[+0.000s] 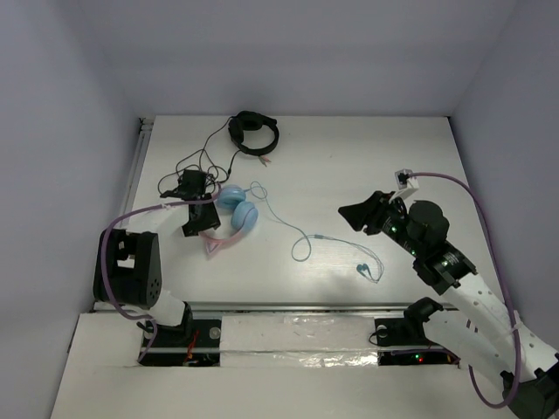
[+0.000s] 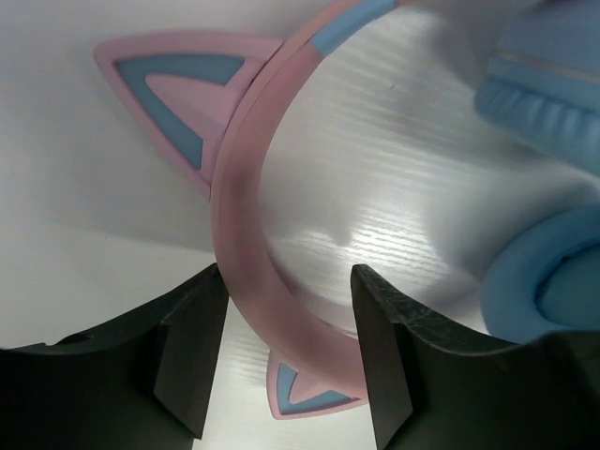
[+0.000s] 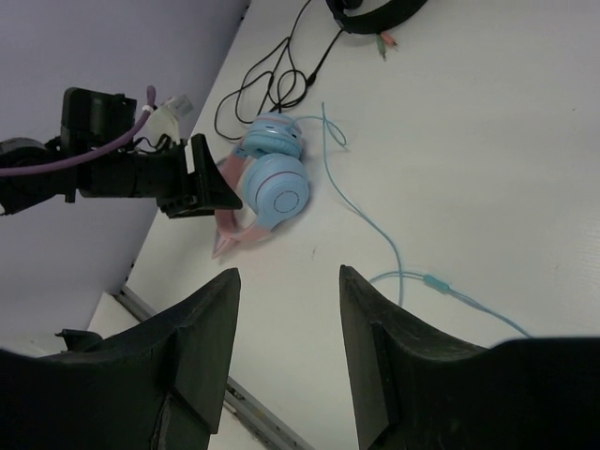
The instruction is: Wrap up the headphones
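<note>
The light blue and pink headphones [image 1: 234,214] are lying on the white table [image 1: 349,157], left of centre, with the two round earcups [image 3: 277,183] resting close together and the pink headband [image 2: 246,253] arching toward the near edge. The left gripper [image 2: 286,300] is hovering low over that headband, with its jaws standing well apart and the band passing through the gap between them. It is running close along the left finger [image 2: 187,356], though whether the two are touching cannot be told, and nothing is clamped. One pink cat ear [image 2: 173,89] with a blue inner panel is sticking out beyond the band, and a second cat ear [image 2: 300,394] is peeking out low between the fingers. The thin pale blue cable [image 1: 301,237] is trailing loose from the earcups toward the table's middle, curling into a loop and ending near the front. The right gripper [image 3: 288,281] is hanging above the table well apart from the headphones, to their right, its jaws spread wide and gripping nothing. Black headphones [image 1: 254,133] are sitting near the far edge, with their black cable [image 1: 203,157] straggling toward the left arm.
</note>
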Available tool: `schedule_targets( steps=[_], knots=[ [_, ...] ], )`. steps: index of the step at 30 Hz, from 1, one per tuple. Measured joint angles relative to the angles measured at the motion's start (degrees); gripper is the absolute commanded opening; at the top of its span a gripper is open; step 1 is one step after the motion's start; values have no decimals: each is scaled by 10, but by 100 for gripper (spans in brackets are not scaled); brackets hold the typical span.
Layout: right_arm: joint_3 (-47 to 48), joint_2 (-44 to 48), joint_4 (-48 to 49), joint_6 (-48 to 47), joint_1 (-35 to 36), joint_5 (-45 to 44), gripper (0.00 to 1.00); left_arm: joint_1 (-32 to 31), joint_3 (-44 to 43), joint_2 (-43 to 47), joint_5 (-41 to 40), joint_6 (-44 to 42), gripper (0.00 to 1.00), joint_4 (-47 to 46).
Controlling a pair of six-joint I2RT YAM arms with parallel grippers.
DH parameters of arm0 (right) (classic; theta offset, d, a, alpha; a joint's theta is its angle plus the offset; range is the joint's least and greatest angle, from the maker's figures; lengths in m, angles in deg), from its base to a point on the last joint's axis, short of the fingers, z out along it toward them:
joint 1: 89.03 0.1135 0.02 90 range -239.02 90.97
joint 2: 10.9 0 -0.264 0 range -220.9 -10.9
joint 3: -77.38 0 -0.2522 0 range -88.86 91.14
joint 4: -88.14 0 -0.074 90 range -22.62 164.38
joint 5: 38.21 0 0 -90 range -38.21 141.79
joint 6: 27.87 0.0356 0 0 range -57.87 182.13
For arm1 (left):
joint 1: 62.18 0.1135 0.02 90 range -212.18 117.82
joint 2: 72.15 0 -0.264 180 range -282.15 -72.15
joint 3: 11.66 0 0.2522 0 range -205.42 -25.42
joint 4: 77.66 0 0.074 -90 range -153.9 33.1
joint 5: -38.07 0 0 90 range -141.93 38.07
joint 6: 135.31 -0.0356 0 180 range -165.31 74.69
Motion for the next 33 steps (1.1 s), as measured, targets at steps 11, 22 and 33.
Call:
schedule_targets(
  steps=[11,22,33],
  knots=[
    [0,-17,11,5,0,0,51,-2,34,-8,-5,13,26,-30],
    [-3,-13,37,15,0,-8,49,-24,23,-10,12,5,0,-50],
    [-17,-41,56,-3,0,5,45,-90,-205,133,130,-23,0,78]
  ],
)
